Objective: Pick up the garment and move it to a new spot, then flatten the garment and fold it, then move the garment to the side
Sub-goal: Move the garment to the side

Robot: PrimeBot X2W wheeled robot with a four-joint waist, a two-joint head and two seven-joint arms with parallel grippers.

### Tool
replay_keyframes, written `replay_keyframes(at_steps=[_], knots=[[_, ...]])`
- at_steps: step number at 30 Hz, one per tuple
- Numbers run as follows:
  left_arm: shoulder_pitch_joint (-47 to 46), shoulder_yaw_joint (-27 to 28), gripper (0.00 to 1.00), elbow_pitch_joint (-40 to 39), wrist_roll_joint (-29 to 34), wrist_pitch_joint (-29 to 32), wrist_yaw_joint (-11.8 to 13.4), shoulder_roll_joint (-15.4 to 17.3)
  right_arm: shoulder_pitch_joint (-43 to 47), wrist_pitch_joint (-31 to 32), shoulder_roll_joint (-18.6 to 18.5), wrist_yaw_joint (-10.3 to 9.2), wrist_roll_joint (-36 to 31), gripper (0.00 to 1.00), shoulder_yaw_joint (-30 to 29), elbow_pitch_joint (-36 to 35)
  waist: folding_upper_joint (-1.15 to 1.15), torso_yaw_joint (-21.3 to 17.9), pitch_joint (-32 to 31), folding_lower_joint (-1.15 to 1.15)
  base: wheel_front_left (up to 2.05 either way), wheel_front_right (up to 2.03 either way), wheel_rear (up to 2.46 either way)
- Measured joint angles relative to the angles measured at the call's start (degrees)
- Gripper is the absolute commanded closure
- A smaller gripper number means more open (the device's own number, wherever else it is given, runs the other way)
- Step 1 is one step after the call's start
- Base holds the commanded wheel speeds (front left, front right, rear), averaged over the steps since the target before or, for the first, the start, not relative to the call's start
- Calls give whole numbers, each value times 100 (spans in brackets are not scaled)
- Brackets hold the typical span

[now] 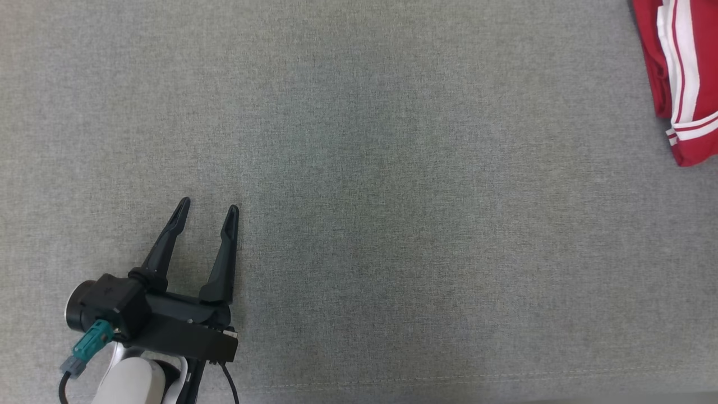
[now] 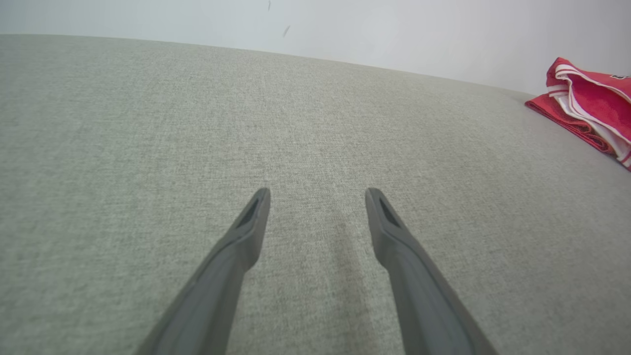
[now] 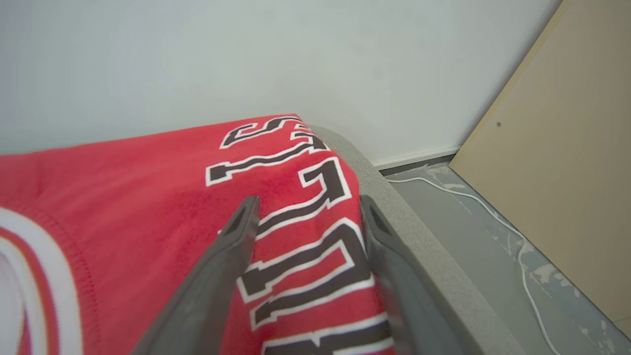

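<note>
L gripper [image 1: 208,205] idle up front, fingers spread, nothing btwn them; red garment [image 1: 687,73] lies way off at the far R edge of the grey worktop [image 1: 392,196].
R gripper [image 3: 309,201] sits over the garment's lettering, fingers apart, not pinching, cloth btwn and under them. Garment looks folded, so prob. the last step, the move to the side. Next: lift R straight off w/o snagging the top layer, since the drop is just beside it.
</note>
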Motion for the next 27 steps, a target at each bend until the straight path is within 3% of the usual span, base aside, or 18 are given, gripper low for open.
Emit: replay_keyframes(at_steps=[5, 16, 27], knots=[[-2, 3, 0, 105, -11, -1, -26, -9, -50, -97, 4, -90, -125, 0, 23, 175, 0, -22, -90, -1, 0, 0, 0], [0, 14, 0, 312, -35, -9, -41, -59, -46, -238, 67, -99, -364, 0, 103, 265, 0, -120, -500, -1, 0, 0, 0], [136, 143, 0, 528, -70, -13, -38, -99, 323, -247, 189, 66, -772, 0, 229, -512, -1, -230, -1204, -1, 0, 0, 0]])
